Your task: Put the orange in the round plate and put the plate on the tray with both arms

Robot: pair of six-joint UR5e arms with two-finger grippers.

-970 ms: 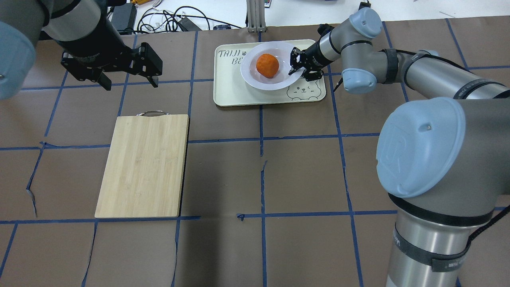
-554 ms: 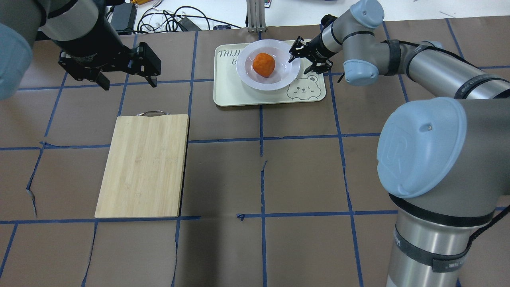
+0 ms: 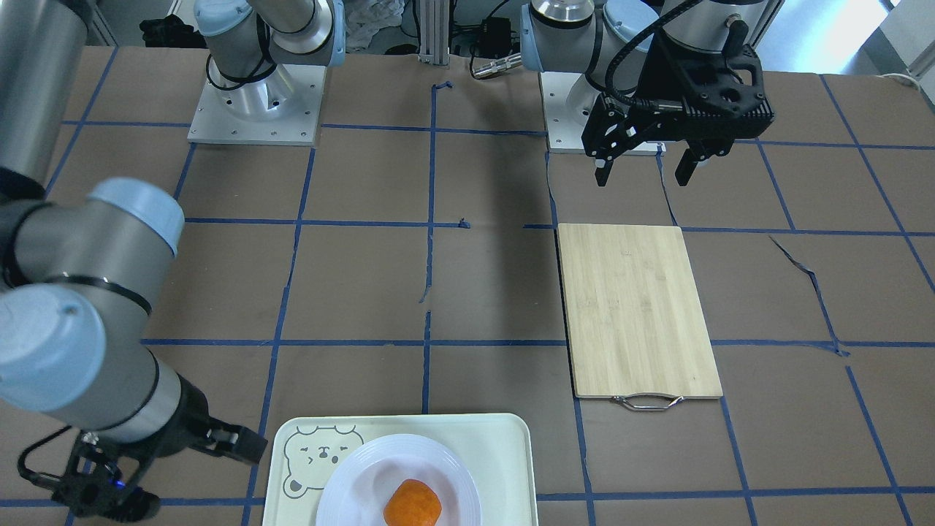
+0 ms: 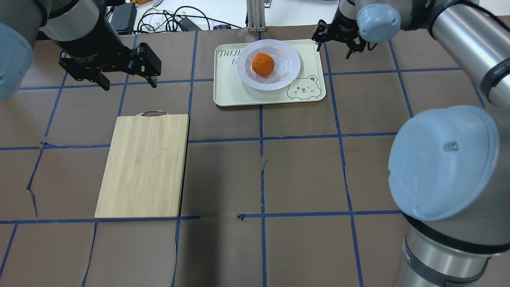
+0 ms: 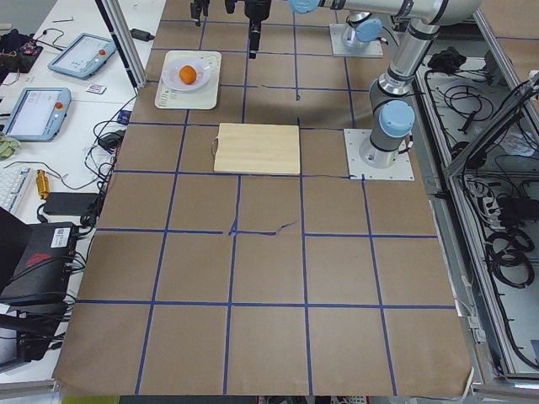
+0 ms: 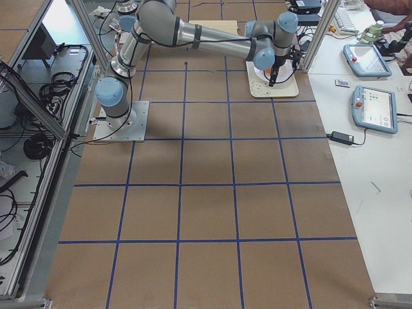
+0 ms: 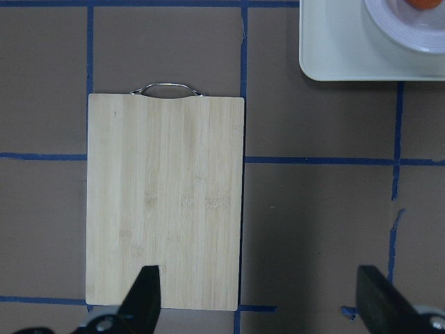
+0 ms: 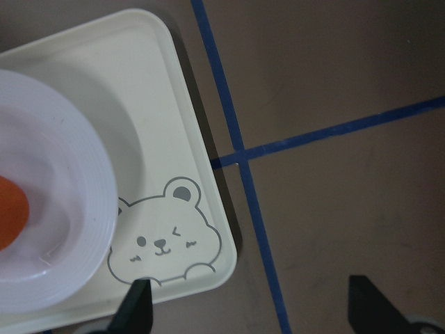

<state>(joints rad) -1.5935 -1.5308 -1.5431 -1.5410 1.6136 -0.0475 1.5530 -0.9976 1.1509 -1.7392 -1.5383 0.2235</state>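
Note:
The orange (image 4: 263,65) lies in the centre of the white round plate (image 4: 287,65). The plate rests on the cream tray (image 4: 227,91), toward its far side, beside the bear drawing (image 4: 303,90). My right gripper (image 4: 334,47) hangs open and empty just past the tray's far right corner, apart from the plate. In its wrist view the right gripper (image 8: 254,306) looks down on the tray corner (image 8: 181,139), the plate (image 8: 62,202) and the orange (image 8: 10,212). My left gripper (image 4: 128,81) is open and empty, raised above the table far left of the tray; the left gripper (image 3: 643,175) also shows in the front-facing view.
A bamboo cutting board (image 4: 145,165) with a metal handle lies left of centre, below the left gripper (image 7: 261,306). Cables and boxes lie beyond the table's far edge (image 4: 167,20). Blue tape lines cross the brown table cover.
The right gripper has let go of the plate's right rim and has drawn up and away to the tray's far right corner. The plate shifted slightly left. The left arm has barely moved.

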